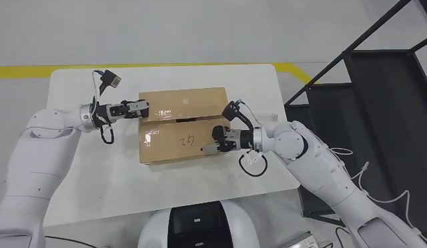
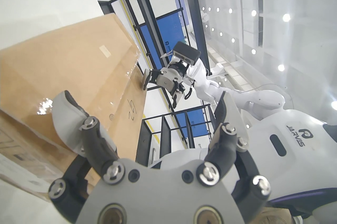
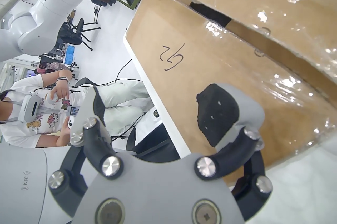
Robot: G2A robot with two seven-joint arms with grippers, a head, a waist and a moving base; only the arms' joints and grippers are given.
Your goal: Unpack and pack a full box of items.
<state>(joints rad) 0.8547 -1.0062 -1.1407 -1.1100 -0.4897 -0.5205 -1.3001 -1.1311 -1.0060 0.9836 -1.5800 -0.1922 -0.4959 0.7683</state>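
White surface, rounded corners, on pale grey floor. Yellow floor line along the surface's far edge. Black metal frame just beside the surface's right side. Blue panels in black framing. Round ceiling lights. Black office chair. Thin black cable near the surface edge.

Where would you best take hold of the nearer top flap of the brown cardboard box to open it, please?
Grip the nearer flap by its free edge along the middle seam, where a dark gap suggests it is loose. Come from its right end, where the open right gripper sits beside that flap; its other long edge is the fold.
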